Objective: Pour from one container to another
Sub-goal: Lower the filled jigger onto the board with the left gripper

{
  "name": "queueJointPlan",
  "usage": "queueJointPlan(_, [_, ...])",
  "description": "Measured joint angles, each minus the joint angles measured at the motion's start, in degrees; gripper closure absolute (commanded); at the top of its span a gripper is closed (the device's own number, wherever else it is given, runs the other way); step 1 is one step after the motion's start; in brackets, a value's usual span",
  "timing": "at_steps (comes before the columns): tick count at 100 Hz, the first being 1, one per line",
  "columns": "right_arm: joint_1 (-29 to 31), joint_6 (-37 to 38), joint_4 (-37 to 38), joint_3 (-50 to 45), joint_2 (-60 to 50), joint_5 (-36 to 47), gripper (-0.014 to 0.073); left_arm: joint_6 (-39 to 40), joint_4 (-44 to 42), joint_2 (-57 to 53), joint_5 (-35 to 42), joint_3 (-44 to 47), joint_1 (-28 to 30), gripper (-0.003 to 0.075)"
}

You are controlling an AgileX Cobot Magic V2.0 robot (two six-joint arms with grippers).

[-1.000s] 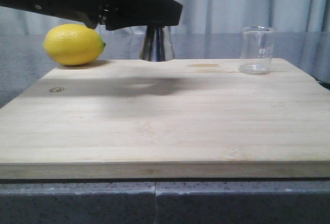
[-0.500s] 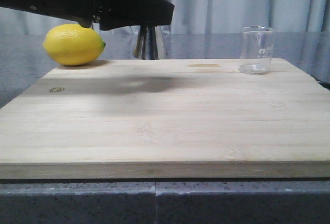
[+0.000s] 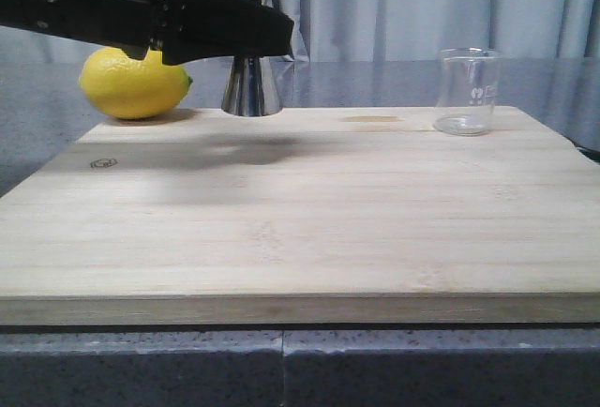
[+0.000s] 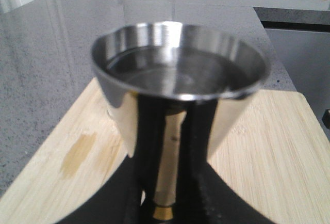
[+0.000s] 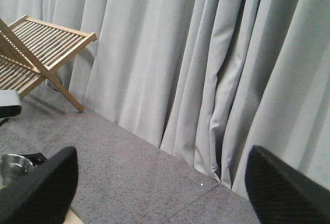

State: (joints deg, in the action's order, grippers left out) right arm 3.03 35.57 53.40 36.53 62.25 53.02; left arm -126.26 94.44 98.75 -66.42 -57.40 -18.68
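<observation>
Steel jigger [image 3: 251, 83], rigid and slick, sits clamped at its brass waist in the left pincer [image 4: 167, 203] above the board's far edge; fragile glass beaker [image 3: 466, 91] stands far right; right pincer [image 5: 154, 193] gapes wide.

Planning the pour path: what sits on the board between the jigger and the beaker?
Front view: only bare board with a faint stain between jigger and beaker.

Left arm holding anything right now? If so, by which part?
Yes. The left gripper is shut on the steel jigger, jaws clamped at its narrow waist just above the brass band. The right gripper is open and holds nothing.
</observation>
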Motion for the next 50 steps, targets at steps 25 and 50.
queueJointPlan(25, [0.0,0.0,0.0,0.0,0.0,-1.1,0.0018,-2.3,1.1,0.0,0.1,2.6,0.0,0.0738])
queueJointPlan(50, [0.0,0.1,0.0,0.0,0.0,-1.4,0.0018,-3.6,2.0,0.0,0.2,4.2,0.7,0.0739])
